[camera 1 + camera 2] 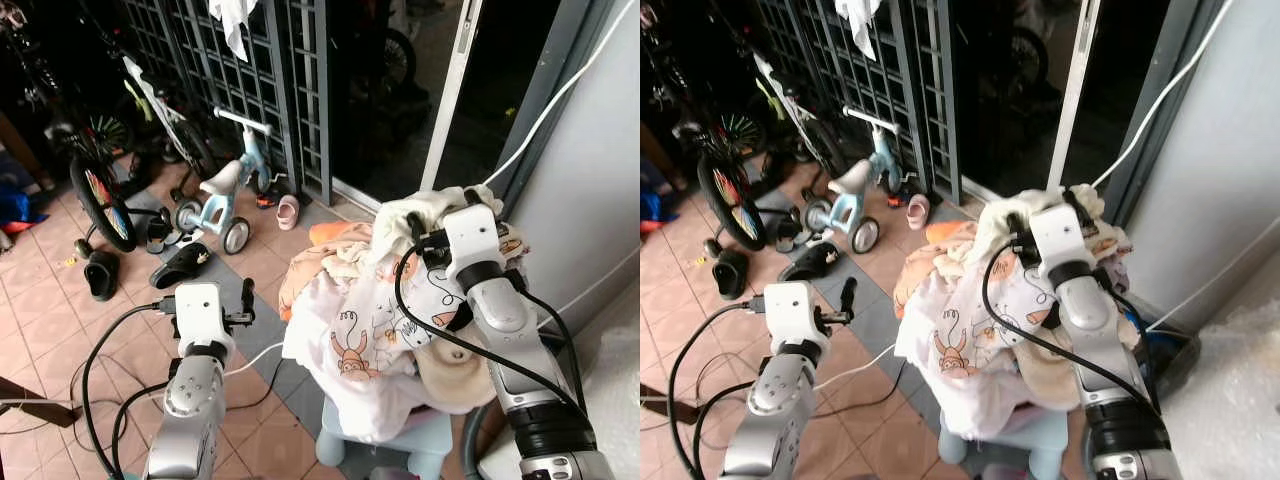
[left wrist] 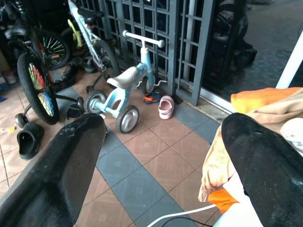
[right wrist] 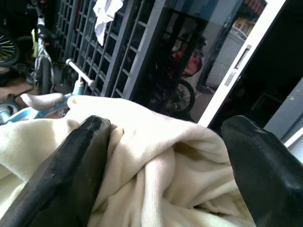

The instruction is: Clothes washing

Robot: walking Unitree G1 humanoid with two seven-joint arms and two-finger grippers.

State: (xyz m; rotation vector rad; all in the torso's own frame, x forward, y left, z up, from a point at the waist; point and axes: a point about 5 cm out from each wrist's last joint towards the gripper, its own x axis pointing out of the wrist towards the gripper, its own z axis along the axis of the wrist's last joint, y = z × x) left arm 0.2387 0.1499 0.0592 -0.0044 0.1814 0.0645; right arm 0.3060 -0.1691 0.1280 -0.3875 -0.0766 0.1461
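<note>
The heap of mixed laundry (image 1: 385,320), cream knits, an orange piece and a white cloth printed with little cartoon animals, sits piled high on a pale blue plastic stool (image 1: 425,445) just beside the grey wall, spilling over its edges. At the top of the heap lies a cream ribbed garment (image 3: 156,161), and the right gripper (image 3: 163,156) is held level at it, its jaws spread wide with a fold of the cream fabric bunched between them, one finger (image 3: 71,165) touching the cloth; nothing is clamped yet. To take this well, I would judge the jaws should sink a little into the cloth so they close on a thick ridge of that one garment, not a thin edge, then lift straight up so the printed cloth below is not dragged off the stool. The left gripper (image 2: 161,156) hovers over the tiled floor (image 2: 156,165) to the left of the pile, jaws released and holding nothing, near enough to steady the heap if it slides. A white cable (image 1: 250,362) trails across the tiles beneath it. No basket or tub holds the clothes; the stool alone carries them. Farther off stand a light blue toddler tricycle (image 1: 222,195), a small pink shoe (image 1: 288,212), black sandals and bicycles against the dark metal grille (image 1: 260,70).
</note>
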